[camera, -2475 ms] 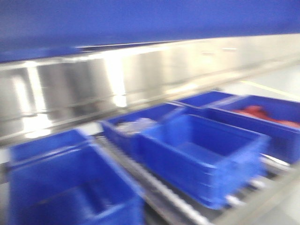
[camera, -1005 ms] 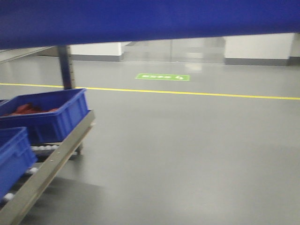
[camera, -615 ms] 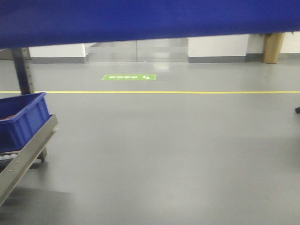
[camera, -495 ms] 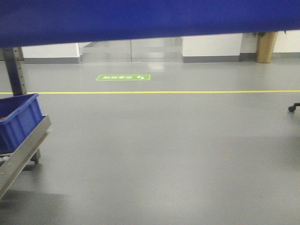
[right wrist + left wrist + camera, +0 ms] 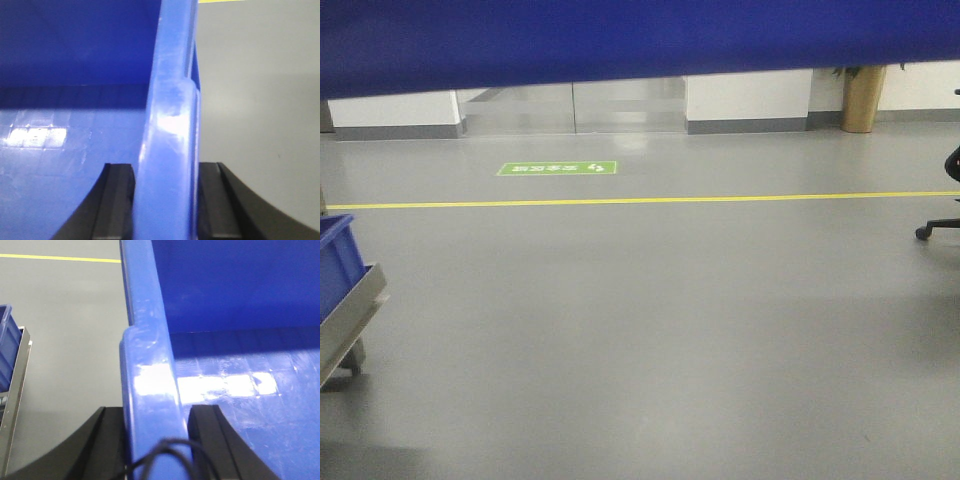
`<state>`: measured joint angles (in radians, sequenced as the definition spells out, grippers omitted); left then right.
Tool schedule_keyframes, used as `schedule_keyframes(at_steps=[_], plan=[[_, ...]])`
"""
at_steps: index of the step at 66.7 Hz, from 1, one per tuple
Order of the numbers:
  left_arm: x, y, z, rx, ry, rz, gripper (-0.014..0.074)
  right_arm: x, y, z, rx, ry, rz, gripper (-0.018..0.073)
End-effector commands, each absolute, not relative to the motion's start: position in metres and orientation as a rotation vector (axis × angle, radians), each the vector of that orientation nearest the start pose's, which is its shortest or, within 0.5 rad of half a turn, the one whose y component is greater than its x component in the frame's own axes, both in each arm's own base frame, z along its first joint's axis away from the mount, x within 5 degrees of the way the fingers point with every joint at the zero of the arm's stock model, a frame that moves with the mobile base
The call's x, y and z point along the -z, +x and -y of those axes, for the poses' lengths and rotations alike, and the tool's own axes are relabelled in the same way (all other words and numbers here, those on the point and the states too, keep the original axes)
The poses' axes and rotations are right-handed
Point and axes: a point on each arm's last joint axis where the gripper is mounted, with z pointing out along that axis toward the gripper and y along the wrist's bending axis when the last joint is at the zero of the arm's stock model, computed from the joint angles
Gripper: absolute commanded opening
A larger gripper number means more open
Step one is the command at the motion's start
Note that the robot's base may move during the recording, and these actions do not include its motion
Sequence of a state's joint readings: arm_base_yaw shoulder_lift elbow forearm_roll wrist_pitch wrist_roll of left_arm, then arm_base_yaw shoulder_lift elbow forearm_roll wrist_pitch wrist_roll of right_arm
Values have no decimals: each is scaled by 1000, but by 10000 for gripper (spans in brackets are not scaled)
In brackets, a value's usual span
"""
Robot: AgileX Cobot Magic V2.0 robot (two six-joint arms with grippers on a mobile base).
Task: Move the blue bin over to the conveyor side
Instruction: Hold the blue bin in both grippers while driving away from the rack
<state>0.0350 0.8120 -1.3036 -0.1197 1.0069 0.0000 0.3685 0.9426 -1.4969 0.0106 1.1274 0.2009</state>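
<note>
Over grey floor [image 5: 670, 330], the blue bin [image 5: 250, 390] hung lifted, rims clamped in the left gripper [image 5: 157, 432] and right gripper [image 5: 167, 197]; no conveyor showed, so placement seemingly lay ahead.

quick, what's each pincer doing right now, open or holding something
left pincer: closed on the rim of the blue bin
right pincer: closed on the opposite rim of the blue bin
</note>
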Motion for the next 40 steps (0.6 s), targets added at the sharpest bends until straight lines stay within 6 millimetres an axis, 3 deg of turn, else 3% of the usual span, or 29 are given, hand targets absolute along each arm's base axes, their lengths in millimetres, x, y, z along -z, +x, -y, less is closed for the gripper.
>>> schedule_keyframes(at_steps=[1,40], plan=[[-487,110,2,56,-18,-1854,-17,-515,123,-40,-267,-173,-1913,-76],[-488,110,2,54,-18,-1853,-17,-515,123,-40,-267,-173,-1913,-76]])
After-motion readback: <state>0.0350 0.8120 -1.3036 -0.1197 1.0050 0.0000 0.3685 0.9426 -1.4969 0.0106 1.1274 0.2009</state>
